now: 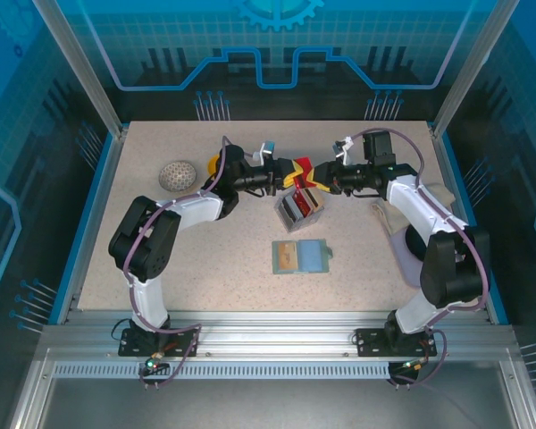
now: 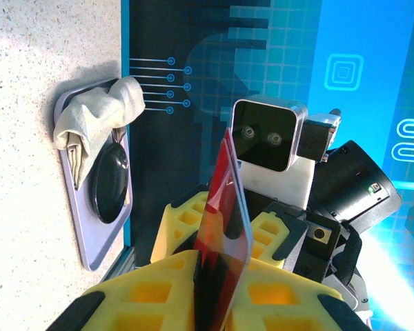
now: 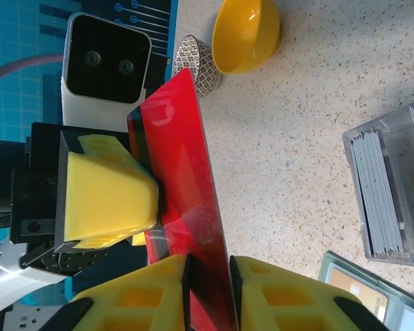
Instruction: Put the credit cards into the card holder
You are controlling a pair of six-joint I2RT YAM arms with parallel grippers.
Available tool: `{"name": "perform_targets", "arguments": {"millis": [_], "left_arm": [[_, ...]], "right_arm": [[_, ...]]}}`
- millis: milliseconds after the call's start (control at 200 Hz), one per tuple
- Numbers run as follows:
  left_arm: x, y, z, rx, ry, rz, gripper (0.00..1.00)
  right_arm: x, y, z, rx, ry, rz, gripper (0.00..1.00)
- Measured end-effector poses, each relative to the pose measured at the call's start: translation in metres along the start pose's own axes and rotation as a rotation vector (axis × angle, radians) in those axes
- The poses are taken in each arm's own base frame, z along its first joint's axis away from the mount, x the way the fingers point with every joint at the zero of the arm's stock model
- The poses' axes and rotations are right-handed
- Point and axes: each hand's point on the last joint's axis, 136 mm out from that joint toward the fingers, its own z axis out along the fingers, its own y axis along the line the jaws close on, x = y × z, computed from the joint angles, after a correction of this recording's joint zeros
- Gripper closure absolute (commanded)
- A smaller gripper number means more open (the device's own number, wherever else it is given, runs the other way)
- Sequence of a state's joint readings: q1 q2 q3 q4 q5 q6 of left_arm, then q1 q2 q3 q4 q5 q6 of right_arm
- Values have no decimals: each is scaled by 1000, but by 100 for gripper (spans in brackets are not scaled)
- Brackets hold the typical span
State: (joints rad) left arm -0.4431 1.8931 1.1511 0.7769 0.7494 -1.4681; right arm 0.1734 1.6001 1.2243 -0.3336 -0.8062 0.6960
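A red credit card (image 1: 297,170) hangs in the air over the middle of the table, with a gripper on each end. My left gripper (image 1: 288,172) is part open around one end; the red card (image 2: 224,200) stands between its yellow fingers (image 2: 217,258). My right gripper (image 1: 314,174) is closing on the other end, and the red card (image 3: 183,158) runs between its pads (image 3: 210,265). The card holder (image 1: 301,256) lies open on the table nearer the arms' bases, a tan card (image 1: 288,255) in its left pocket. A clear box (image 1: 299,207) of more credit cards stands under the grippers.
A yellow bowl (image 3: 245,34) and a patterned bowl (image 1: 177,175) sit at the far left. A grey tray (image 2: 90,227) with a cloth (image 2: 96,117) and a black dish (image 2: 110,183) lies at the right edge. The card box (image 3: 390,186) and holder (image 3: 362,289) are below the right gripper.
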Motion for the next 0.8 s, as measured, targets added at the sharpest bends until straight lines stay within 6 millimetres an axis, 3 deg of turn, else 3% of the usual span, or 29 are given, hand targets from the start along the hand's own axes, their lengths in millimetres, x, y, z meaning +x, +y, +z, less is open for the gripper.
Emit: {"name": "perform_targets", "arguments": {"millis": [420, 565, 800], "left_arm": [[-2, 0, -1, -1, -5, -1, 83], [-4, 2, -3, -3, -11, -4, 86], [-9, 28, -12, -52, -52, -49, 94]], "right_arm": [[-6, -5, -6, 41, -41, 10, 82], [-10, -8, -10, 61, -63, 12, 88], [-17, -10, -18, 99, -111, 0, 92]]}}
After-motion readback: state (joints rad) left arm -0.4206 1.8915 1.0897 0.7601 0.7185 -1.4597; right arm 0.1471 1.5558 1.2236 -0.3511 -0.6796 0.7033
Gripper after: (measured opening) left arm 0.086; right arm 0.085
